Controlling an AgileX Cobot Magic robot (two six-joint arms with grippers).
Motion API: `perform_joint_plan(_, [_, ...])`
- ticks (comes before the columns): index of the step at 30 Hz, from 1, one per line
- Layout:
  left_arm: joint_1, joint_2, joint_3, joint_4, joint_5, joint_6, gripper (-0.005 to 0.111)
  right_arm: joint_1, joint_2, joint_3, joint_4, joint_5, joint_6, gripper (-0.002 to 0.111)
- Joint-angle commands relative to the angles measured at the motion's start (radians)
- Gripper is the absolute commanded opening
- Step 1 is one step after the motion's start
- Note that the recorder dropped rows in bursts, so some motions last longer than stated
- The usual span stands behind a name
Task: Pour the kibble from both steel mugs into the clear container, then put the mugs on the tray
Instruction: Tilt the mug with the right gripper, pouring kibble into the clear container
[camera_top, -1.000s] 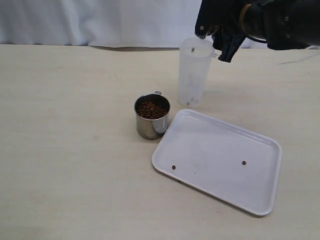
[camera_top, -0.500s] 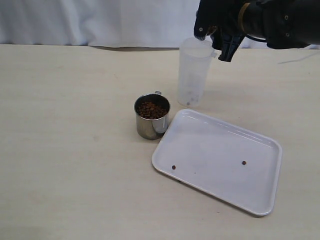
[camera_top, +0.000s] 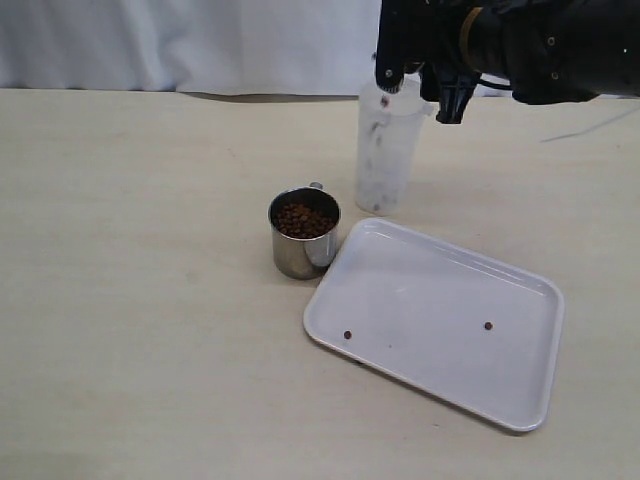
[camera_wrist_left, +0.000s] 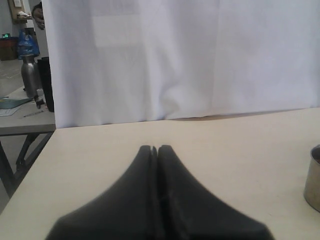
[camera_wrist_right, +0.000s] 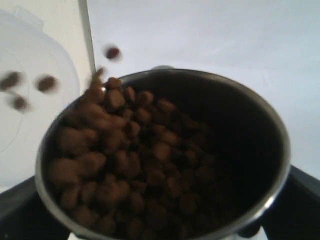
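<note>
Beige tabletop (camera_top: 150, 300) before a white curtain (camera_top: 200, 45): the right gripper (camera_top: 420, 72), clamped on a tilted mug (camera_wrist_right: 240, 135), spills kibble (camera_wrist_right: 125, 165) into the clear container (camera_top: 385, 160) directly beneath it. Nearer the camera, a second mug (camera_top: 300, 258), full, stands just beside the tray (camera_top: 440, 290). The left gripper (camera_wrist_left: 157, 150) is closed and empty.

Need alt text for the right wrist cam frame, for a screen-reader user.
A shiny stainless-steel mug, tipped and seen from its open mouth, spills small dark-brown kibble pellets over its rim toward the open top of the clear plastic container. A few blurred pellets are in mid-air; black gripper fingers flank the mug.
</note>
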Motion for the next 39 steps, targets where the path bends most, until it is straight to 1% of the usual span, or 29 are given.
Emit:
perform_joint_plan(1, [0.001, -0.003, 0.002, -0.008, -0.005, -0.006, 0.000, 0.001, -0.008, -0.012, -0.010, 0.021, -0.027, 0.005])
perform_joint_plan(14, [0.001, -0.003, 0.002, -0.008, -0.005, -0.006, 0.000, -0.001, -0.008, -0.012, -0.010, 0.043, -0.061, 0.005])
perform_joint_plan(32, [0.001, -0.003, 0.002, -0.008, -0.005, -0.006, 0.000, -0.001, -0.008, -0.016, -0.010, 0.041, -0.170, 0.005])
perform_joint_plan(39, [0.001, -0.003, 0.002, -0.005, -0.005, -0.006, 0.000, -0.001, 0.033, -0.035, -0.010, 0.041, -0.189, 0.005])
